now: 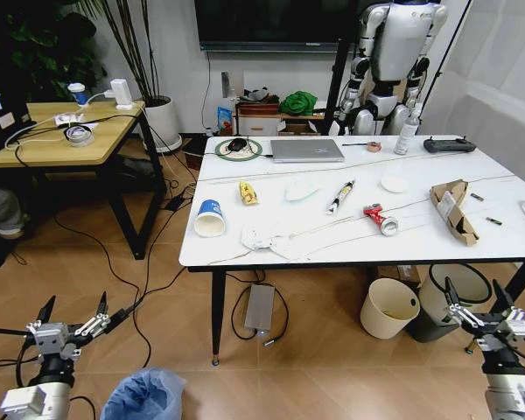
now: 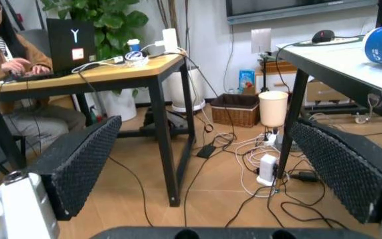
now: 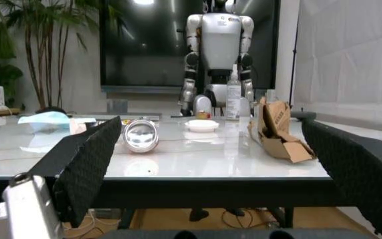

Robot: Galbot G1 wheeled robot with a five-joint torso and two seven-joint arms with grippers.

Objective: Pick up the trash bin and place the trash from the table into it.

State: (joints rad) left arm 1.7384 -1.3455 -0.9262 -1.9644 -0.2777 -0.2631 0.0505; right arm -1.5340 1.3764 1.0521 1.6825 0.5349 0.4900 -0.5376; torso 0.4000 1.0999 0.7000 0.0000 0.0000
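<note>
Head view: both arms low, left gripper (image 1: 73,317) and right gripper (image 1: 479,305) spread empty, bin (image 1: 143,394) on floor unlifted, trash (image 1: 210,218) untouched on table (image 1: 350,241).

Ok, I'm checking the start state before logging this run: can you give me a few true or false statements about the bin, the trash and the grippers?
1. The trash bin stands on the floor by the left gripper. True.
2. The right gripper holds the red can. False: it is open and empty, and the can lies on the table.
3. The paper cup lies on its side. True.
4. The cardboard is in the bin. False: it is on the table.
</note>
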